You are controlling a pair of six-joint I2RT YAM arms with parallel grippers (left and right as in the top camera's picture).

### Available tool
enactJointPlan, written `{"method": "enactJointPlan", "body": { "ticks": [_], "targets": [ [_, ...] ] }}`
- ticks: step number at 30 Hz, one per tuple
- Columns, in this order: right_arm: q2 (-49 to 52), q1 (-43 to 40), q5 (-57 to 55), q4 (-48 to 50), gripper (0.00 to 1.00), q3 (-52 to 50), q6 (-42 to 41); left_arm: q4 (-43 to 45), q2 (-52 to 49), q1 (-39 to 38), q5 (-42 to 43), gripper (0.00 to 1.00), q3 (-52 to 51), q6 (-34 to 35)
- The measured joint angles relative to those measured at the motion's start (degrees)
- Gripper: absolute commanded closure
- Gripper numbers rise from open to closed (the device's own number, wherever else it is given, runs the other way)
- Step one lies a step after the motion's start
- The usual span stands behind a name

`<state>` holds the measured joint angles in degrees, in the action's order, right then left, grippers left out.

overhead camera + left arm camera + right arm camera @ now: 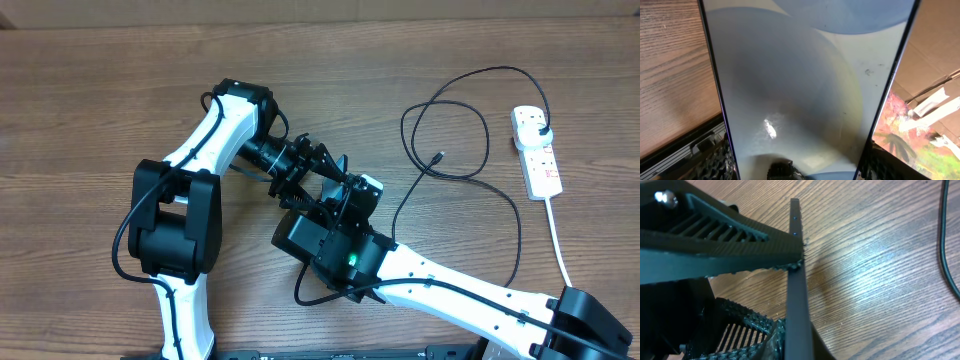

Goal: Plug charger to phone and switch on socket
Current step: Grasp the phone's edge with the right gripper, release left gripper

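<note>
Phone (800, 80) held off the wooden table (100, 80) at mid-scene, where the two arms meet. From overhead it is partly hidden under the left gripper (315, 165) and the right gripper (350, 195), which crowd together over it.

In the left wrist view the pale blue screen fills the middle of the frame, cut off at top and bottom. Its black side edges sit against the left gripper's ribbed fingers (717, 157) at the lower corners, so this pincer is closed across the phone's width. A dark shape at the bottom middle of the screen cannot be made out.

The right wrist camera sees the phone edge-on as a thin black strip (796, 290). A ribbed black finger (715, 242) crosses from the left and meets the strip. Whether the right pincer itself grips the phone cannot be told.

The charger (497, 68) lies in loose loops on the right half of the table, well apart from the grippers. Its connector tip (441, 157) rests free on the wood, and its black plug (540, 129) sits in the far end of the white socket (540, 165). The red-marked switches are too small to read. The thick white cord (562, 250) runs toward the near right edge and passes behind the right arm's base.
</note>
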<state>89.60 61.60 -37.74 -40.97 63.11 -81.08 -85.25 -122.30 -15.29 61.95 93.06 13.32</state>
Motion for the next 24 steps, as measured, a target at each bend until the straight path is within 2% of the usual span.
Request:
{"method": "enactJointPlan", "body": {
  "ticks": [4, 8, 10, 12, 13, 20, 24],
  "targets": [
    [0.00, -0.02, 0.02, 0.00, 0.96, 0.00, -0.15, 0.00, 0.00, 0.02, 0.00, 0.28, 0.00, 0.00],
    [0.00, -0.02, 0.02, -0.04, 0.96, 0.00, -0.07, 0.02, 0.00, 0.02, 0.00, 0.21, 0.00, 0.00],
    [0.00, -0.02, 0.02, -0.02, 0.96, 0.00, 0.11, 0.02, 0.00, 0.02, 0.02, 0.15, 0.00, 0.02],
    [0.00, -0.02, -0.07, -0.15, 0.96, 0.00, 0.24, -0.02, 0.00, 0.02, 0.04, 0.02, 0.00, 0.02],
    [0.00, -0.02, 0.11, -0.83, 0.96, 0.00, 0.57, -0.15, 0.00, 0.02, 0.28, 0.00, 0.00, 0.07],
    [-0.46, -1.68, 0.39, -7.56, 0.96, 0.00, 1.55, -0.28, 0.00, 1.68, 4.57, 0.00, 0.11, -0.33],
    [-5.46, -4.79, 0.50, -12.07, 0.96, 0.00, 1.60, -3.21, 0.00, 5.18, 9.51, 0.00, 0.24, -4.59]
  ]
}}
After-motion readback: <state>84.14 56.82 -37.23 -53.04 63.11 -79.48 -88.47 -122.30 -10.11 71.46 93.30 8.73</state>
